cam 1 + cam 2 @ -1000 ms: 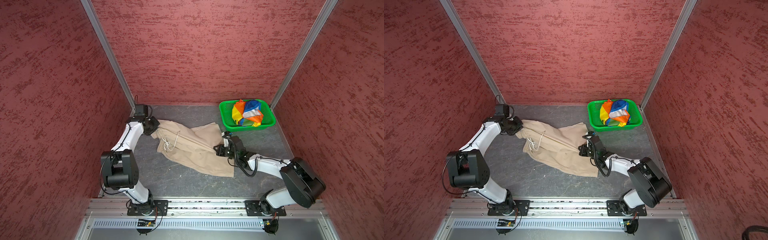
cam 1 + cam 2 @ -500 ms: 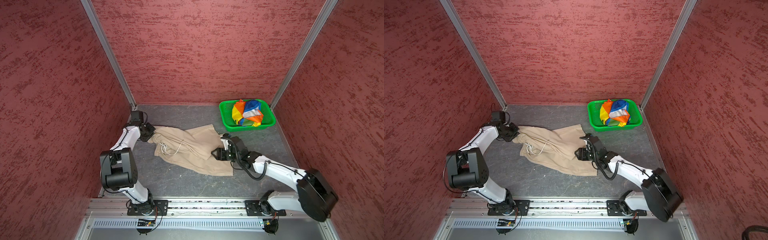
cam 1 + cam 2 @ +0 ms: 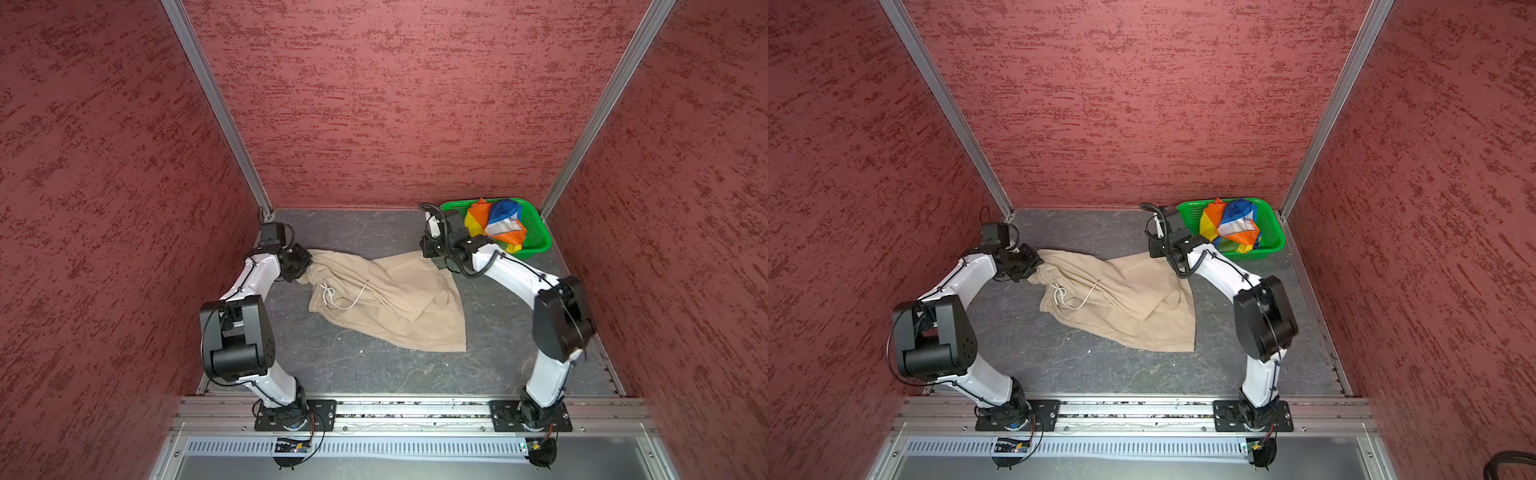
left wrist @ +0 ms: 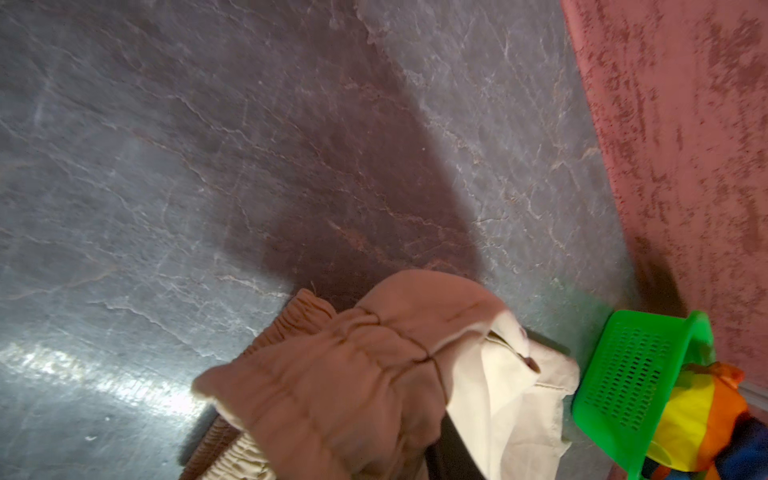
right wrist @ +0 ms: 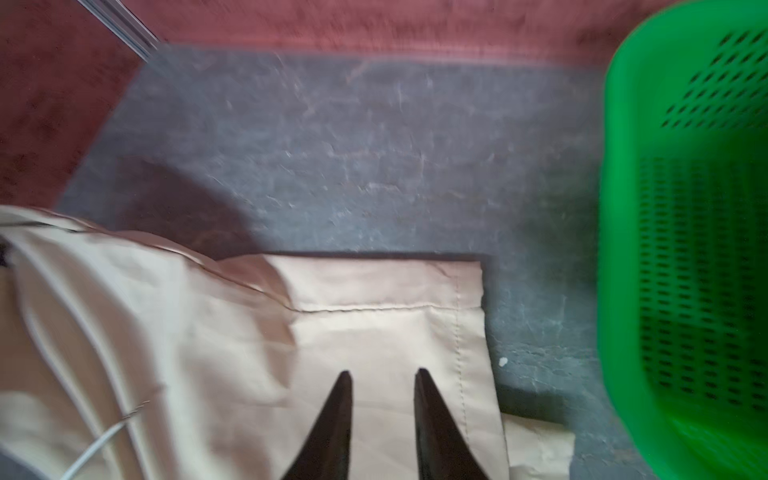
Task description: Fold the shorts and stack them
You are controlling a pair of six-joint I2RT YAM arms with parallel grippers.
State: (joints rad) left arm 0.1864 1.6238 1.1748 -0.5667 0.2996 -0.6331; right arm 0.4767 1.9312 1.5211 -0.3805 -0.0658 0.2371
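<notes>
Right tool (image 5: 382, 372) swung rearward, spread above beige shorts (image 3: 386, 299); left tool (image 3: 304, 272) at their waistband, whether open or shut cannot be judged.

- I see plain beige shorts (image 3: 386, 299) with a white drawstring (image 3: 332, 297).
- The striped shorts (image 3: 498, 224): orange, yellow, blue, white.
- Bright green perforated basket (image 3: 538, 232).
- Veined grey tabletop (image 3: 374, 365); mottled red walls (image 3: 395, 104).

Walls (image 3: 374, 104): red-brown, rough mottled plaster, on three sides
Corner posts (image 3: 216, 104): bare aluminium (one at each back corner)
Tabletop (image 3: 353, 374): dark grey, veined like slate
Front edge: metal rail (image 3: 415, 409)
Light: soft, from above
</notes>
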